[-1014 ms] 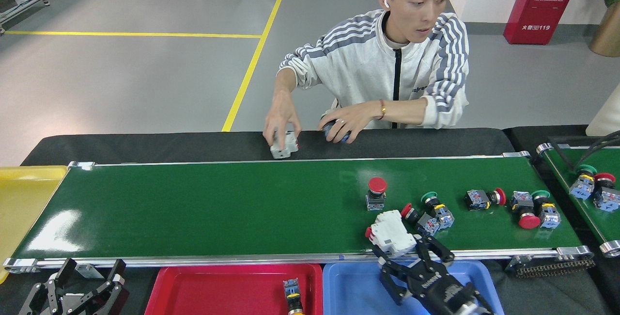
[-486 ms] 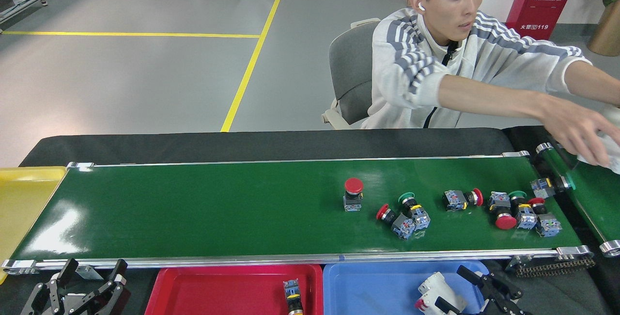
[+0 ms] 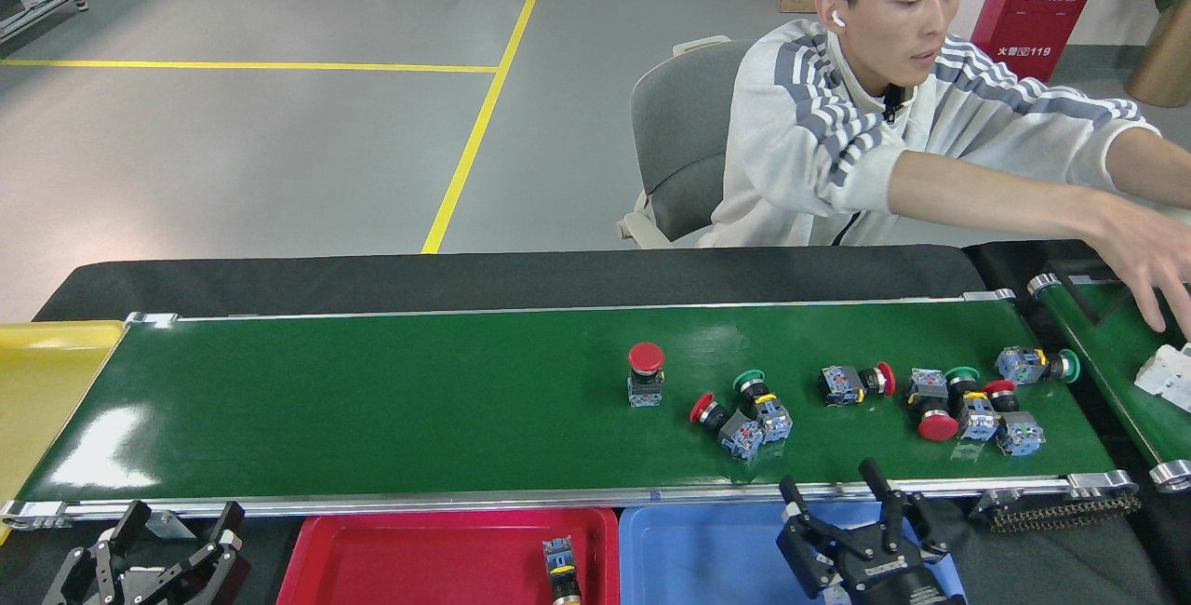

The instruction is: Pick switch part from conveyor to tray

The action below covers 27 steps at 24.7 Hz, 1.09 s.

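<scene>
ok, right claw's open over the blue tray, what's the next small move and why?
Probably reach the right claw forward and a little left onto the conveyor toward the lying red and green switch pair. The claw is open and holds nothing, and that pair is the nearest to it.

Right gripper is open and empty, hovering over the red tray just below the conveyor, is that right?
Not quite. The right gripper is open and empty, but the head view shows it over the blue tray, not the red tray, just below the conveyor.
</scene>
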Motion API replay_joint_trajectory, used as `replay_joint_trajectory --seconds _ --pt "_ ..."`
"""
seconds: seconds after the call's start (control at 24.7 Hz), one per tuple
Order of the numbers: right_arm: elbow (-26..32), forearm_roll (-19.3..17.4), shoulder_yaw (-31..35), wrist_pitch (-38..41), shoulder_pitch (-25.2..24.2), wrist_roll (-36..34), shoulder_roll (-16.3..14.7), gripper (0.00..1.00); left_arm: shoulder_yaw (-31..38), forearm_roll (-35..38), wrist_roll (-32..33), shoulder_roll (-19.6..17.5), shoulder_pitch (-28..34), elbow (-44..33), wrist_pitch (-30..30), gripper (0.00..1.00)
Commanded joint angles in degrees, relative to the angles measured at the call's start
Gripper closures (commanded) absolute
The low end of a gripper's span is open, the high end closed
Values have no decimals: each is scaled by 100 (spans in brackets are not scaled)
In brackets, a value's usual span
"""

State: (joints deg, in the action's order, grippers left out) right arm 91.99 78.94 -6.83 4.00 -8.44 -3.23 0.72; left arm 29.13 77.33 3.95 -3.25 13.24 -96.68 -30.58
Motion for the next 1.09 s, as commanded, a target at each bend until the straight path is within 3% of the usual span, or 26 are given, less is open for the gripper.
replay_joint_trajectory --seconds 0.0,0.24,0.36,0.49,0.65,0.81,1.01,1.05 --pt "91 51 -135 -269 114 51 78 2 14 -7 -52 -71 -23 -53 -35 0" --pt "-94 420 -495 -594 422 227 306 2 -4 2 -52 -97 -23 -62 -88 0" --pt "-340 552 -794 -646 738 288 377 2 -136 10 -61 -229 -58 -62 -536 0" --pt "-542 631 -961 -647 932 394 403 2 -566 54 -61 -308 -199 -62 -633 0" --pt "-946 798 -1022 -647 1230 411 605 2 -1445 784 -61 -361 -770 35 -607 0" --pt "-1798 798 -1022 -655 1916 429 816 2 -2166 1258 -34 -194 -1631 781 -528 0" --pt "-3021 640 -1295 -752 2830 403 842 2 -2992 1522 -25 -9 -2590 2074 114 0" --pt "-3267 534 -1418 -928 3059 385 842 7 -3133 1522 -25 44 -2739 2303 272 0"
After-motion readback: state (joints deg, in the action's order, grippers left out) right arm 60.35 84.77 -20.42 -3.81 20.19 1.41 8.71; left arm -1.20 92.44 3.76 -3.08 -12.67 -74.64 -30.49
